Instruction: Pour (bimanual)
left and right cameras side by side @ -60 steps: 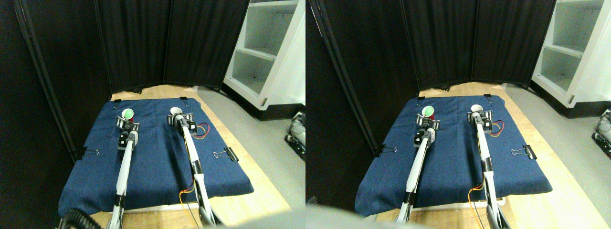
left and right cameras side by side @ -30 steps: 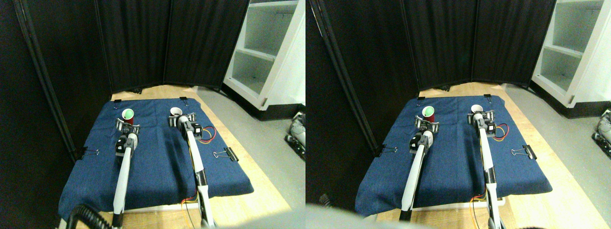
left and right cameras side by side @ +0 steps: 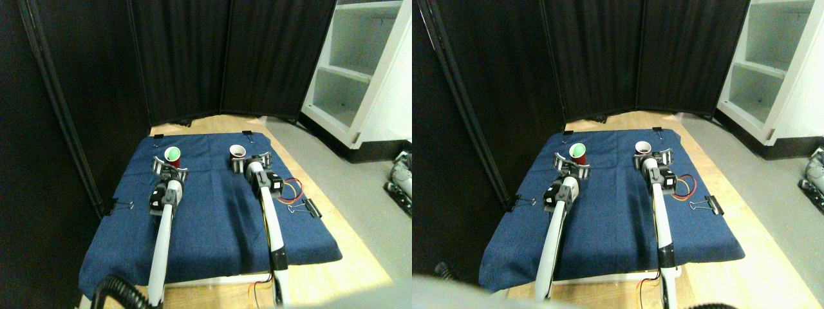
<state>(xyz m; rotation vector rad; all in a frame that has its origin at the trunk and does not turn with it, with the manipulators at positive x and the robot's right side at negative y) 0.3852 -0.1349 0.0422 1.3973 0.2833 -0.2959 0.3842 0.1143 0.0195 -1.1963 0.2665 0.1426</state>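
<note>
standing upright near the far edge of the dark blue cloth mat (left and right cameras side by side: 212,219), the red cup with green inside (left and right cameras side by side: 172,155) and the red cup with white inside (left and right cameras side by side: 237,152) each sit just beyond the spread jaws of the left gripper (left and right cameras side by side: 169,167) and right gripper (left and right cameras side by side: 248,161). risk, i judge: closing off-centre could tip either light cup.

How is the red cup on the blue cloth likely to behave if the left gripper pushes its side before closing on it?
The red cup looks like a thin disposable one, so probably light and easy to squash. It stands upright on soft blue cloth, so a side push may tip it rather than slide it. Being round, it would likely roll if toppled.
</note>
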